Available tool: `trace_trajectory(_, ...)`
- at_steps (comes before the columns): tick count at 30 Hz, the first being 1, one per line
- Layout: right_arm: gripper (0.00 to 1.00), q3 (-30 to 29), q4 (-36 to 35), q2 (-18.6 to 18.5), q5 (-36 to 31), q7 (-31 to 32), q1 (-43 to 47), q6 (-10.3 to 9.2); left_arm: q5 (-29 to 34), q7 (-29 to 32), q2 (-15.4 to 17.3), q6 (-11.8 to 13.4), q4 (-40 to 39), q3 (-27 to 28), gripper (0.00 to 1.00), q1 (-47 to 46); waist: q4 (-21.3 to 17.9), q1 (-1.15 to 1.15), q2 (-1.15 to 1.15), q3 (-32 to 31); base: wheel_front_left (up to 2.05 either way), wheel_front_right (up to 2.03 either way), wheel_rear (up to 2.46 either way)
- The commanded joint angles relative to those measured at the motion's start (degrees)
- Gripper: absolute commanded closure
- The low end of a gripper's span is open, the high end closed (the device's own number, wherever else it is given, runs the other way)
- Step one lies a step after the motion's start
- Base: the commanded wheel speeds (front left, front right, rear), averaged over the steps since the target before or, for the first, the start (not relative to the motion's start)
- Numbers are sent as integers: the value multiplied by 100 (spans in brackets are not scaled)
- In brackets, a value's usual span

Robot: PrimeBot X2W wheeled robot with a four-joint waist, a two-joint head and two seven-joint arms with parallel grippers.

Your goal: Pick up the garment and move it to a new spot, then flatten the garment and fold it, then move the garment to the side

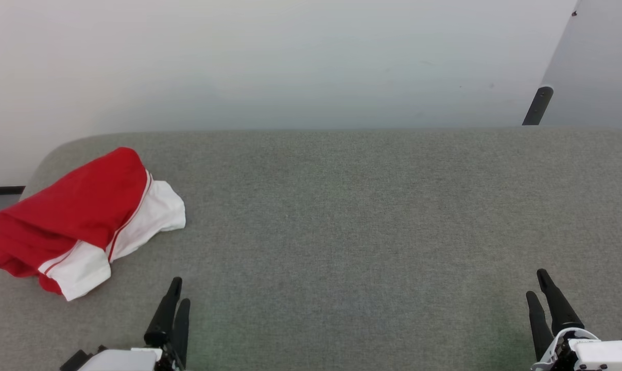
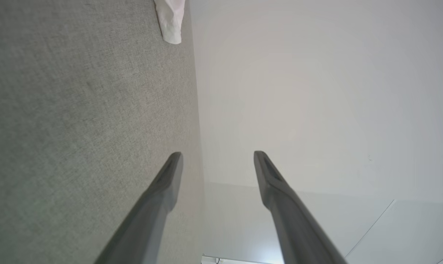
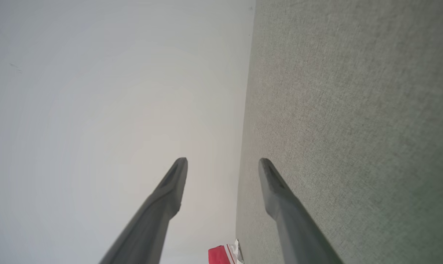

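- A crumpled garment [image 1: 79,216], bright red with white sleeves edged in thin red stripes, lies bunched at the far left of a grey fabric surface [image 1: 342,232];
- The left gripper [image 1: 181,291] points forward just beside it, fingers apart, empty;
- The right gripper [image 1: 536,283] is well apart at the lower right, fingers spread, empty.

Tabletop [image 1: 352,221]: grey woven fabric covering across the lower two thirds of the head view, with a rounded corner at the upper left of its outline. The surface is flat and unwrinkled.

One item lies on it: a red jersey shirt [image 1: 79,211], bunched in a heap at the left of the frame. Its white sleeves, edged with thin red stripes, are spread toward the centre. Its left part reaches the frame border.
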Motion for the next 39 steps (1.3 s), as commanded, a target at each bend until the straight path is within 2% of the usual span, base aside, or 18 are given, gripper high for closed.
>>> trace_trajectory(1,0,53,-153,-15,-45,-52,-104,0,-3,-25,19,5,-170,-46,0,-112,0,0,0,-4,0,0,0)
trace_trajectory(12,0,224,-345,-55,-278,-336,-32,1,47,-153,75,40,-458,-251,0,-64,2,0,0,-42,0,0,0)
trace_trajectory(21,0,337,-424,-146,-878,-572,10,1,322,-334,203,99,-609,-417,0,-30,0,0,0,-80,0,0,0)
trace_trajectory(28,0,364,-459,-179,-1635,-717,29,2,775,-562,361,126,-658,-575,0,-45,-7,0,0,-100,0,0,0)
trace_trajectory(29,0,352,-523,-173,-2579,-845,37,2,1386,-802,541,199,-637,-766,0,-90,-14,0,0,-119,0,0,0)
trace_trajectory(31,0,352,-523,-173,-2579,-845,37,2,1386,-802,541,199,-637,-766,0,-90,-14,0,0,-119,0,0,0)
trace_trajectory(39,0,350,-644,-145,-3882,-925,76,2,2468,-1052,761,306,-578,-997,0,-160,-12,0,0,-151,0,0,0)
